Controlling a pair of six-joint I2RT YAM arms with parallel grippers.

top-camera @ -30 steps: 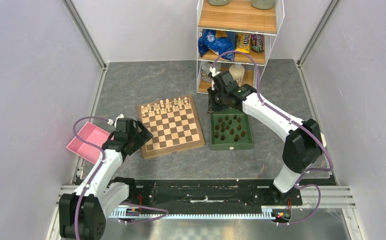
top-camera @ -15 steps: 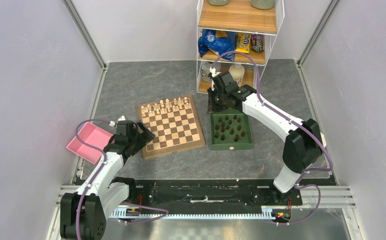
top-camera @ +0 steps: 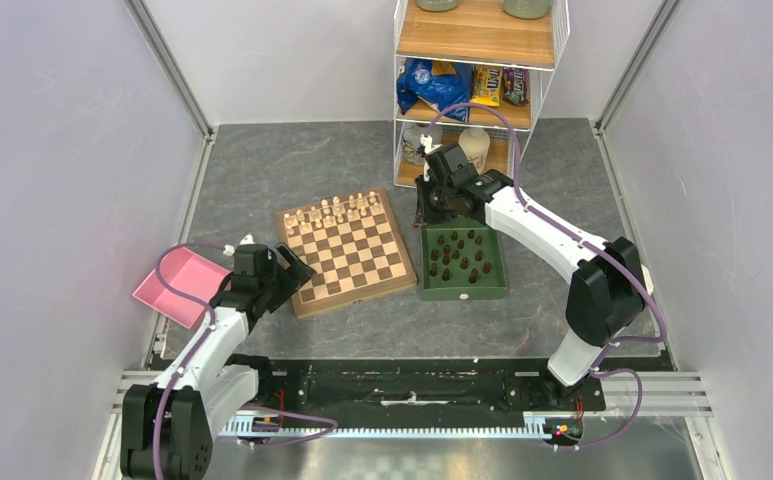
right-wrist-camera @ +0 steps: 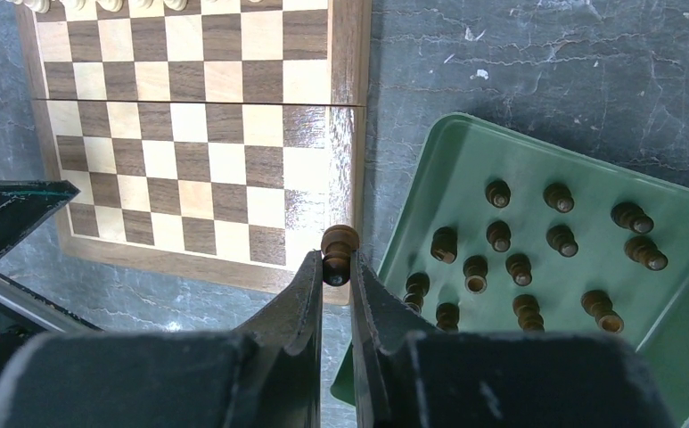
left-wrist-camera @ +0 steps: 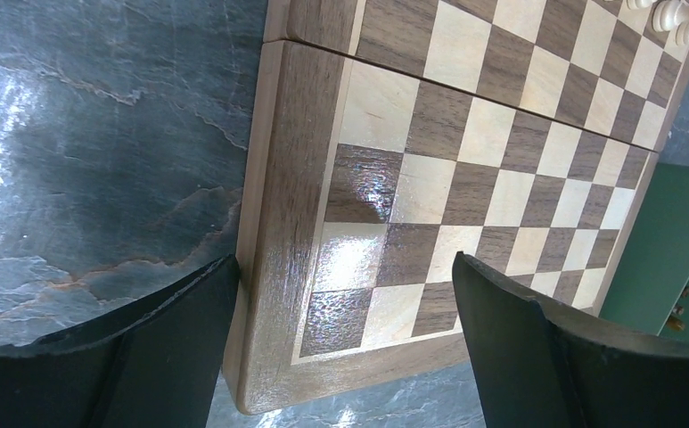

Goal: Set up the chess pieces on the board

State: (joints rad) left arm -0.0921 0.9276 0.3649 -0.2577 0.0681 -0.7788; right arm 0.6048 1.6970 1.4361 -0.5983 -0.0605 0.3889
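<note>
Tips of the right gripper clamp one dark-brown wooden chessman beside the dark-green rectangular tray holding the rest — left gripper gapes wide over a corner of the square checkered wooden chessboard.

Left tool spread wide, straddling board edge; green tray at right, cream pieces top right

Top camera high at near edge, facing down; wrist cameras close, looking down; all three share board.
</note>
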